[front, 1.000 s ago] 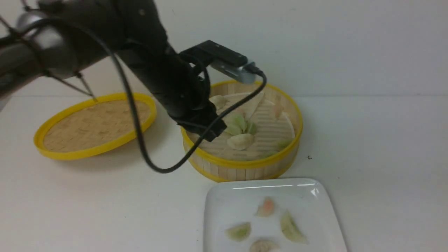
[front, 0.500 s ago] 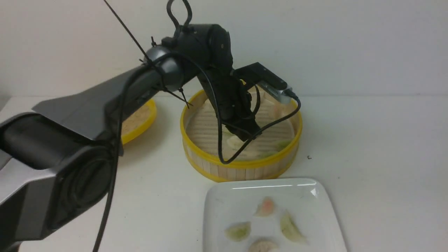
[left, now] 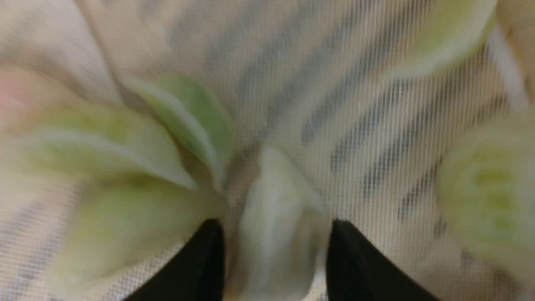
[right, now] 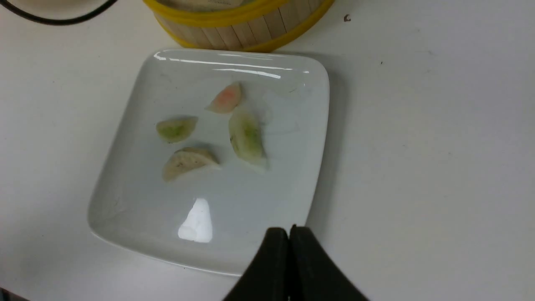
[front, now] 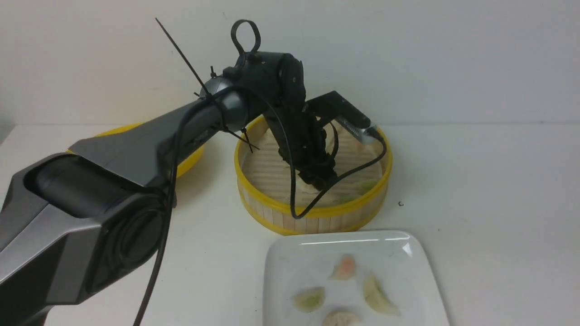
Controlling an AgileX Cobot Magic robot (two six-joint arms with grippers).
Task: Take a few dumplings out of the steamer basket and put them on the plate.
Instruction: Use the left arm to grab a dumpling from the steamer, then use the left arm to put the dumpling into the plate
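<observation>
White table (front: 498, 181), pale wall (front: 453, 54). My left gripper (left: 273, 255) is spread around a dumpling (left: 276, 200) in the steamer basket (front: 312, 217). My right gripper (right: 289, 236) is pinched closed near the plate (right: 167, 217).

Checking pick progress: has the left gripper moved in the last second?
Yes. The left gripper moved rightward, from the steamer basket's left rim to its middle.

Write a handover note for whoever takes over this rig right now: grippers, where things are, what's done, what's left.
Left gripper: down in the steamer basket, straddling a pale dumpling; grip unconfirmed.
Right gripper: shut, empty, by the plate's edge.
Done: four dumplings on the plate.
Left: lift this one across; green dumplings also sit in the basket.
</observation>
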